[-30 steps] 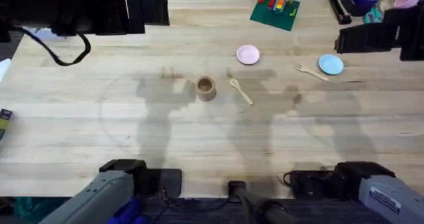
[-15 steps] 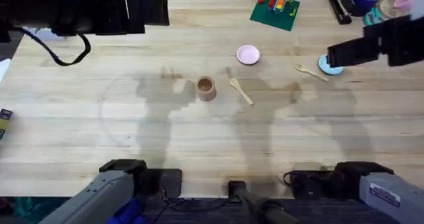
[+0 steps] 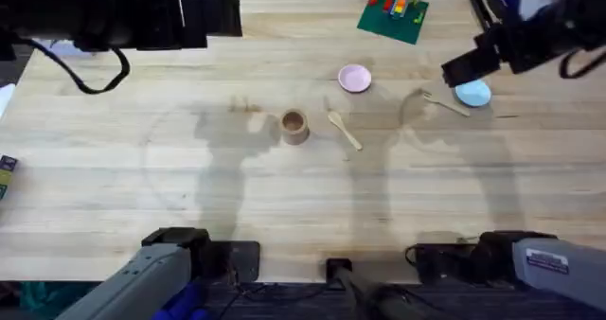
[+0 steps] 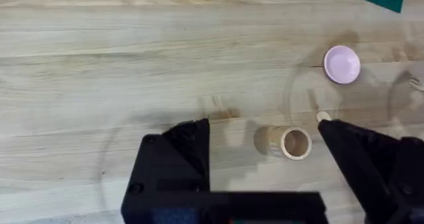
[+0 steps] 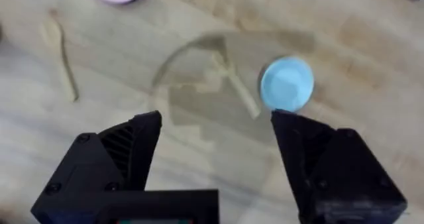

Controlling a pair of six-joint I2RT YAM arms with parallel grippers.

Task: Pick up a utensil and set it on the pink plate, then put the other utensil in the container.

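No legible writing anywhere; a small white label on the right arm's base at the lower right of the overhead view is too small to read. Pale wooden table [image 3: 284,187], planks running side to side, broad bare stretch across the near half and the left. Wooden cup [image 3: 294,126] upright near centre, mouth open; spoon [image 3: 345,131] lies flat just at its 3 o'clock, apart from it, handle angled toward 5 o'clock. Pink plate [image 3: 355,79] sits at 1 o'clock from the cup, bare. Fork [image 3: 444,102] lies at 3 o'clock from the pink plate, just beside the blue plate [image 3: 473,94], tines pointing away from it. Green board with toy bricks [image 3: 394,10] at the far edge, 12 o'clock. Right gripper [image 5: 215,128] hangs above fork and blue plate, fingers spread wide, nothing between them. Left gripper [image 4: 265,134] raised at the far left, well away from the cup, fingers apart, grasping nothing. Dark clutter at the far corners
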